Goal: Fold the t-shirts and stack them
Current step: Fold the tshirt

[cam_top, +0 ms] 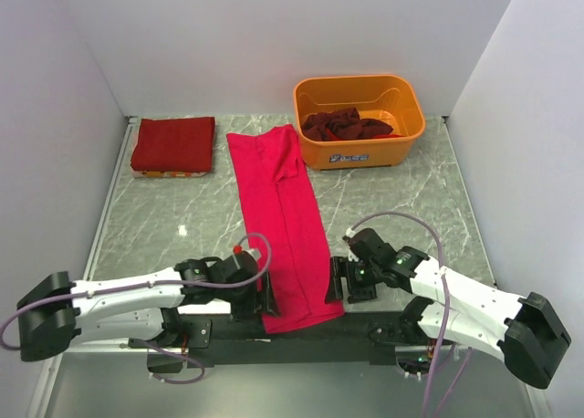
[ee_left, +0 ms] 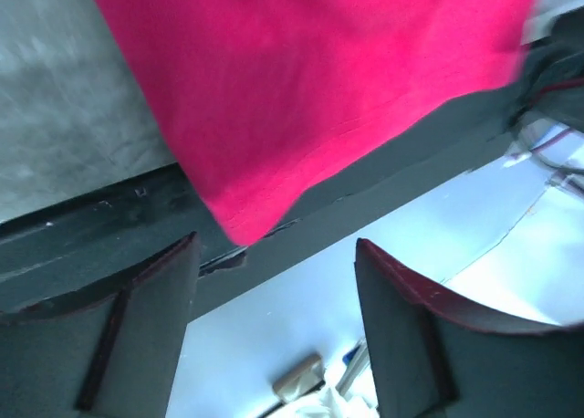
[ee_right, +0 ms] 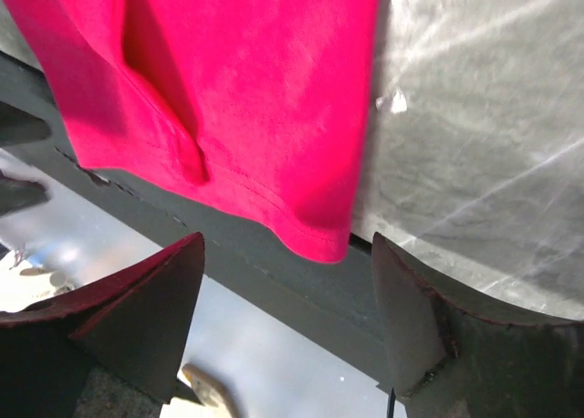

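Five entries, top view as the clock face.

1. Counter (cam_top: 392,208): grey marble.
2. Pink t-shirt (cam_top: 278,208): a long narrow strip running from 12 to 6 o'clock, its hem overhanging the near edge.
3. Orange tub (cam_top: 411,140): at 1 o'clock, holding dark red garments (cam_top: 347,124); their count cannot be told.
4. Folded red stack (cam_top: 173,144): at 10 o'clock; number of layers unclear.
5. Left gripper (ee_left: 274,245) at 7 o'clock and right gripper (ee_right: 287,240) at 5 o'clock: each spread wide and empty, facing one hem corner.

Risk, as judged: a closing gripper may catch only the top layer or miss its corner, skewing the fold; low fingers could strike the counter edge. The layers at the hem are hard to make out.
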### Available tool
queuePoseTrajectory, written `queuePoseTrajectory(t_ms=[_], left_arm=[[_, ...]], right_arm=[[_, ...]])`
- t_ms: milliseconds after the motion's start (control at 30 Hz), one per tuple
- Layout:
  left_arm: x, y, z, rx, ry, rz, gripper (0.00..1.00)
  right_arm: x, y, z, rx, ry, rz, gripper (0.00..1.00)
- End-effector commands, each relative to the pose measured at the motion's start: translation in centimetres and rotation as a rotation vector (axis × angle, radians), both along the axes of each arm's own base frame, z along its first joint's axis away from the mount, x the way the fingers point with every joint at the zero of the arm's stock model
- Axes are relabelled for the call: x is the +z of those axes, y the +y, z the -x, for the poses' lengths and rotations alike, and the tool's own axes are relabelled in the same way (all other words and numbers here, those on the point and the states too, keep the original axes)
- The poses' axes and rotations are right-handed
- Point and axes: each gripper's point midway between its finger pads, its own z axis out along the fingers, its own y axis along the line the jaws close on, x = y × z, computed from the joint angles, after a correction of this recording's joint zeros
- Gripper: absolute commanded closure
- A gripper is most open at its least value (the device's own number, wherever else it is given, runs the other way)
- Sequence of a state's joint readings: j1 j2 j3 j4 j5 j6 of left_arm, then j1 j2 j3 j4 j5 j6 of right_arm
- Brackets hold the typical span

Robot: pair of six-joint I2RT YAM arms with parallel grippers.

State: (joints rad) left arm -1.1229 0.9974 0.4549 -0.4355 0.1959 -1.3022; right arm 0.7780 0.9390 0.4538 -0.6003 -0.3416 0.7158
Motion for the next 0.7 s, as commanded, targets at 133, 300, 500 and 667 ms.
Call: queuePoseTrajectory(t_ms=[133, 300, 500, 667], left_arm=[[-2.1, -1.4, 0.7, 0.018, 0.075, -0.057, 0.41], [-3.3, -1.0, 0.7, 0.024, 0.084, -0.12, 0.58], [-3.1, -1.3, 0.8, 0.012, 0.088, -0.119, 0.92], [-2.6, -1.6, 0.6, 0.001, 0.071, -0.11, 0.99]], right_arm=[[-1.0, 0.0, 1.7, -0.011, 0.087, -0.035, 0.29], [-1.3, 0.3, 1.9, -0.014, 0.103, -0.053, 0.39], [-2.0, 0.4, 2.2, -0.01, 0.128, -0.053, 0.51], [-2.3, 0.5, 2.4, 0.007, 0.15, -0.047, 0.82]])
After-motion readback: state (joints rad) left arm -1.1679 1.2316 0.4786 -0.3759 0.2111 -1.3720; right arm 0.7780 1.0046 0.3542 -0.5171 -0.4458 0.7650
